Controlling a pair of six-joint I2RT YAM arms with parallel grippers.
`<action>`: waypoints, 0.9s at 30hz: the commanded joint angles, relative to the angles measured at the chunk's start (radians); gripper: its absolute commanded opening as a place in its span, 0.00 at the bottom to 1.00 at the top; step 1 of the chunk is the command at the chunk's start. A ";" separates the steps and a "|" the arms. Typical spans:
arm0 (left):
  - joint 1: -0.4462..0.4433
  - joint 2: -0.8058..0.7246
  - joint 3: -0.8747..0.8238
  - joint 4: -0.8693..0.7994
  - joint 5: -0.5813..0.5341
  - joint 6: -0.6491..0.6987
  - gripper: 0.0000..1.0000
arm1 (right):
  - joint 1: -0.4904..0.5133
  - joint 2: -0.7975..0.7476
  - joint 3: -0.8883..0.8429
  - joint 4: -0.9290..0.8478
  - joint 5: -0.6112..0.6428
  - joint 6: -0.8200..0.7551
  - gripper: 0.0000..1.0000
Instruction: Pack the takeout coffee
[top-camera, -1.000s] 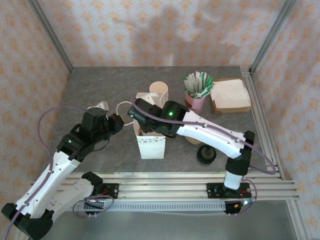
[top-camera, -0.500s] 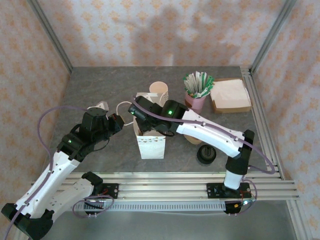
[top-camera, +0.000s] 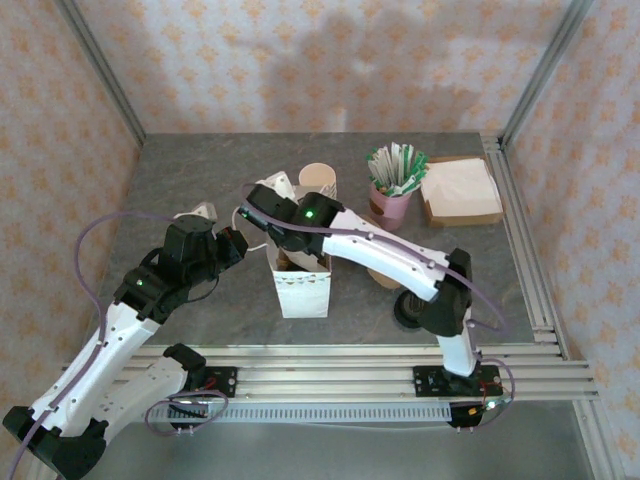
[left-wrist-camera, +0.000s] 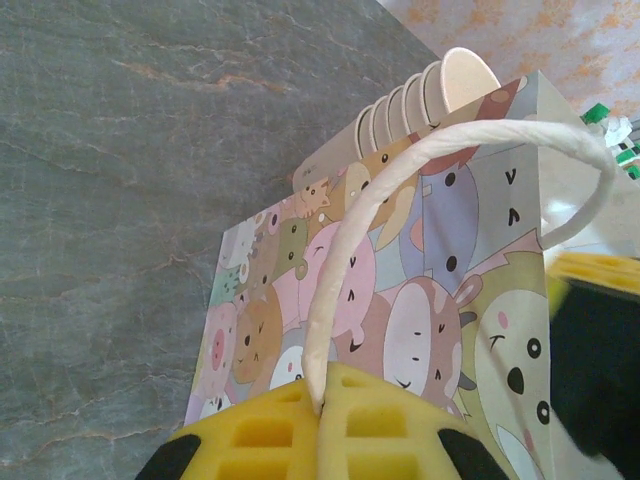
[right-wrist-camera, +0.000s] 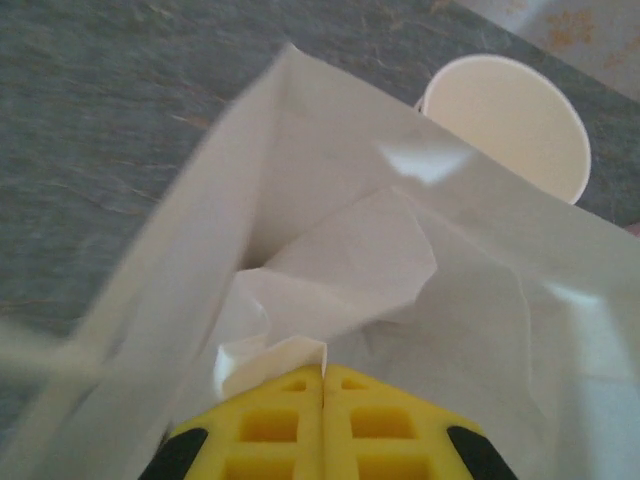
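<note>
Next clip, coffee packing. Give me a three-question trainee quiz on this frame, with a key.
1. True or false: the left gripper is shut on the handle of the paper bag.
2. What stands behind the bag, on its far side from the arms? A) a stack of lidless cups B) a kettle C) a plate
3. Fill in: the right gripper has its jaws ____.
Key: 1 true; 2 A; 3 shut.

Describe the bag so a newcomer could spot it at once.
Start at the grey stone-patterned table and look to its middle. There stands an upright white paper bag with a looped handle. Cartoon animal faces on one side set it apart from the plain cream paper cups behind it.
</note>
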 joint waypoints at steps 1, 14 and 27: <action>-0.007 -0.011 0.016 0.001 -0.037 0.018 0.00 | -0.043 0.017 -0.025 0.003 0.024 -0.007 0.00; -0.006 -0.008 0.116 -0.026 -0.016 0.094 0.53 | 0.011 -0.115 0.100 0.013 -0.010 -0.022 0.73; -0.007 0.063 0.524 -0.112 -0.071 0.386 1.00 | 0.041 -0.573 -0.189 0.427 -0.131 -0.143 0.97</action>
